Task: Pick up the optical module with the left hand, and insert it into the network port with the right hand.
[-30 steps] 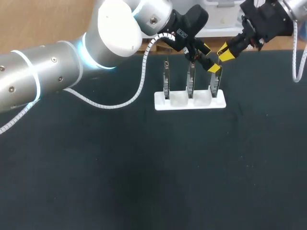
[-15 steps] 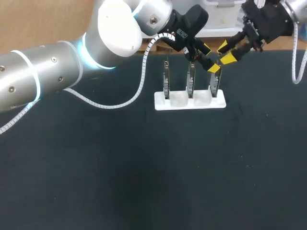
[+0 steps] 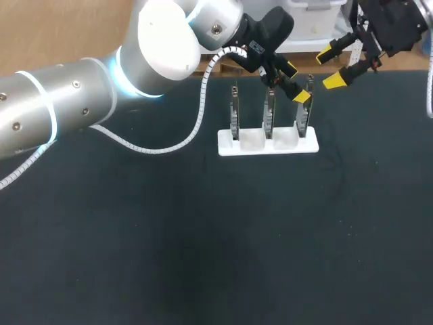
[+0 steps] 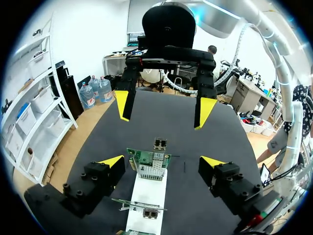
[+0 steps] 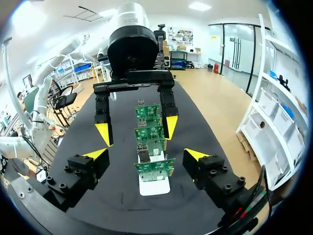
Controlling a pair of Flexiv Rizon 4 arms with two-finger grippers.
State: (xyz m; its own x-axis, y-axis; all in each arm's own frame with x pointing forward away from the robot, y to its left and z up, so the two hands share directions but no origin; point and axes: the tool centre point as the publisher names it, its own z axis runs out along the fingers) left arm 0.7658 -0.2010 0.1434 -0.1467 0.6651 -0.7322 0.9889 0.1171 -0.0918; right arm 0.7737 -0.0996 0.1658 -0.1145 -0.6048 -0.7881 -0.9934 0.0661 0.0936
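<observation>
Optical module [image 3: 310, 82]: apparently upright atop end card [image 3: 304, 124] of white holder [image 3: 257, 143]; long axis vertical.
Left gripper [image 3: 296, 82]: wide, empty; module just beside at 3 o'clock in head view.
Right gripper [image 3: 333, 66]: wide, empty; module at 8 o'clock, farther off.
Left arm nearer.

Silvery optical module [image 4: 159, 143] is sitting upright in the network port [image 4: 152, 169], projecting above the green board [image 4: 141, 156].
</observation>
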